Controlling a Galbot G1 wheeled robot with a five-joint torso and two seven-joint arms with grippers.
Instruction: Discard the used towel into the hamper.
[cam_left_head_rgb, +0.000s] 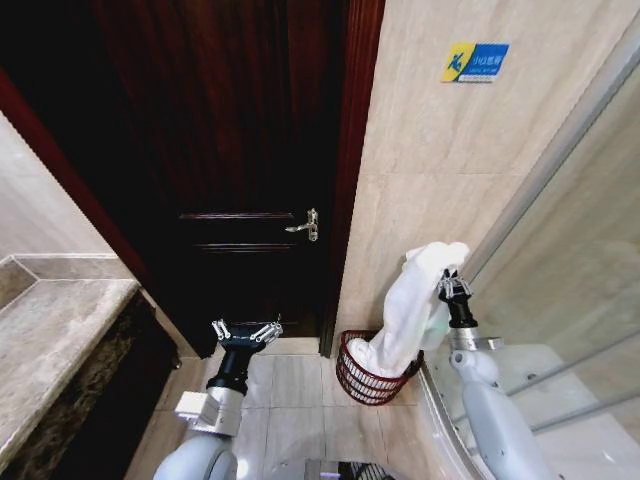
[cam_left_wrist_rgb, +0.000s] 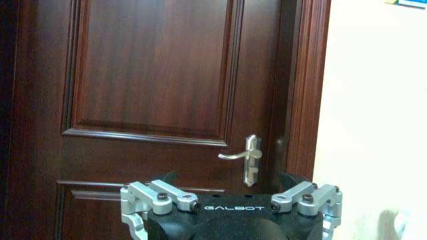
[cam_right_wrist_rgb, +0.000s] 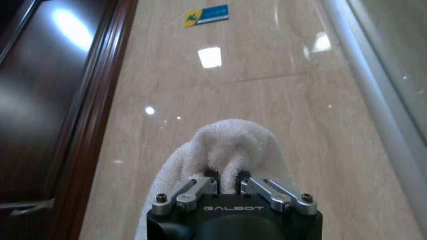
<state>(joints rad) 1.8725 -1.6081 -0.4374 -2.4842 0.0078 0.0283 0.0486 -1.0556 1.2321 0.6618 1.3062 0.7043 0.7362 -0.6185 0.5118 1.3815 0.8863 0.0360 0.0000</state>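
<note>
From the head camera, the right gripper (cam_left_head_rgb: 453, 287) pinches the white towel (cam_left_head_rgb: 412, 312) above the hamper (cam_left_head_rgb: 372, 371) at the foot of the tiled wall, the cloth's tail already draped inside, apparently lined up for a drop; the left gripper (cam_left_head_rgb: 246, 333) idles open beside the hamper, facing the door (cam_left_head_rgb: 230, 150). The left wrist camera shows those spread fingers (cam_left_wrist_rgb: 155, 196) before the door handle (cam_left_wrist_rgb: 247, 159). The right wrist camera shows fingers (cam_right_wrist_rgb: 200, 187) clamped on a towel fold.

Right gripper (cam_left_head_rgb: 452, 287) holds the white towel (cam_left_head_rgb: 410, 315) up — its tail hangs into the hamper (cam_left_head_rgb: 352, 377); left gripper (cam_left_head_rgb: 246, 332) spread wide.
</note>
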